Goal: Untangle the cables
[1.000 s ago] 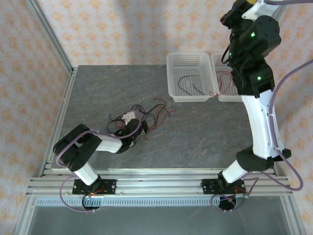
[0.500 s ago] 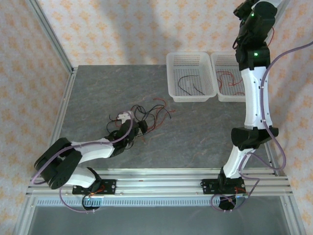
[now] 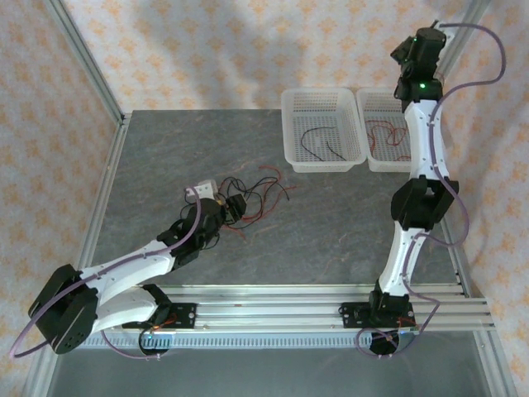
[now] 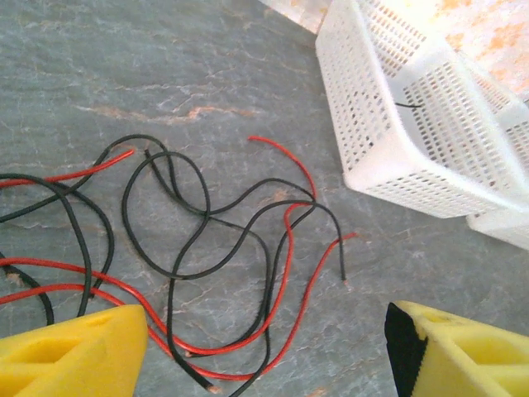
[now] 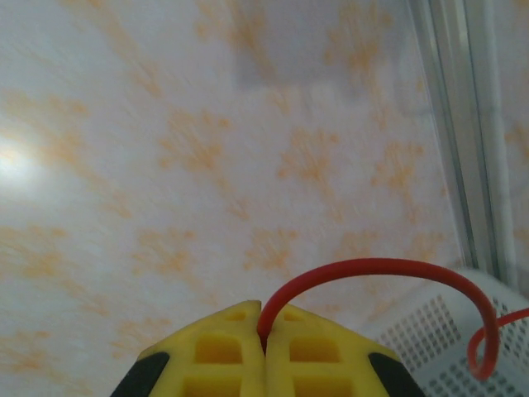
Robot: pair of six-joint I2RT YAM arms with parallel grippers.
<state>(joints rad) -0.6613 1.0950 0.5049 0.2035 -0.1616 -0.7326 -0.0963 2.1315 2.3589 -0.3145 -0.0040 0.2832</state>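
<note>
left gripper (image 4: pixel 264 351), fingers standing apart, is hovering over the clump of red and black cables (image 4: pixel 215 248) lying on the grey table (image 4: pixel 99 66) near a white basket (image 4: pixel 388 165); right gripper (image 5: pixel 264 335), fingers pressing together, is pinching a red wire (image 5: pixel 372 266), raised over a second basket (image 5: pixel 430 347)

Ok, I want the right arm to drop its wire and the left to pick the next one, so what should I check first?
1. Right gripper shut on the red wire: ok.
2. Right gripper directly over the red-wire basket: cannot tell; it is raised high near it.
3. Left gripper open: ok.
4. Left gripper over the tangle of cables on the table: ok.
5. One wire alone inside the left gripper's opening: not ok; red and black strands cross there.
6. Black-wire basket holds black wires: ok.
</note>
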